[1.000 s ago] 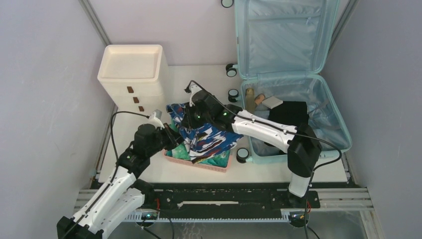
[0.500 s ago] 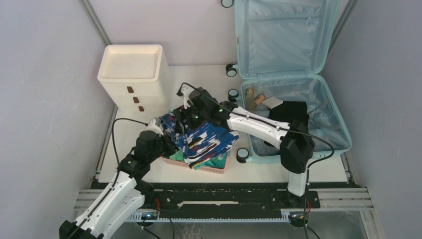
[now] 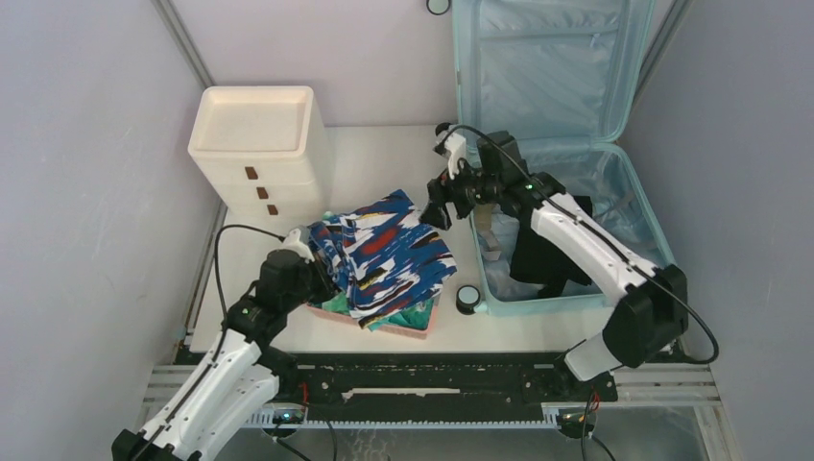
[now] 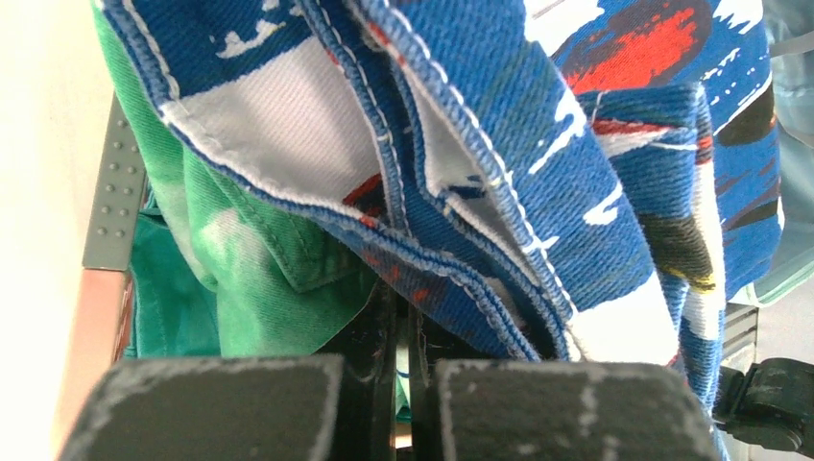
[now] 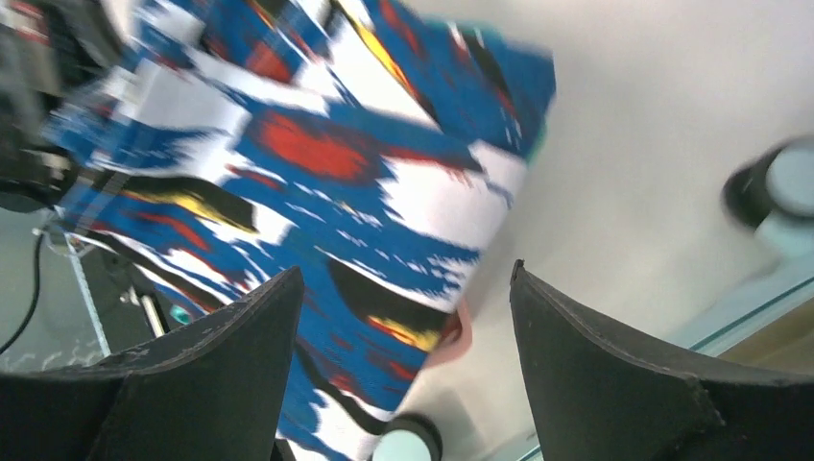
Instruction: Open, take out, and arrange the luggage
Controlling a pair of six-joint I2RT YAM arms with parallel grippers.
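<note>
The luggage (image 3: 552, 67) stands open at the right, its lid leaning on the back wall; a black garment (image 3: 542, 252) lies in its base. A blue patterned garment (image 3: 389, 254) (image 5: 317, 163) lies spread over green clothes (image 4: 259, 250) in the pink basket (image 3: 422, 329). My right gripper (image 3: 434, 209) (image 5: 405, 271) hangs open and empty over the table between the basket and the luggage. My left gripper (image 3: 322, 279) (image 4: 403, 317) is shut at the pile's left edge. Its tips are hidden under the blue hem (image 4: 451, 279), so I cannot tell if cloth is pinched.
A cream drawer cabinet (image 3: 254, 144) stands at the back left, close behind the basket. The luggage's caster wheels (image 3: 467, 299) (image 5: 782, 187) stick out toward the basket. Grey walls close in on both sides.
My right gripper opened, let go of the blue garment and drew back right toward the luggage. The garment now lies flatter on the basket. The left gripper stayed shut at the pile's edge.
</note>
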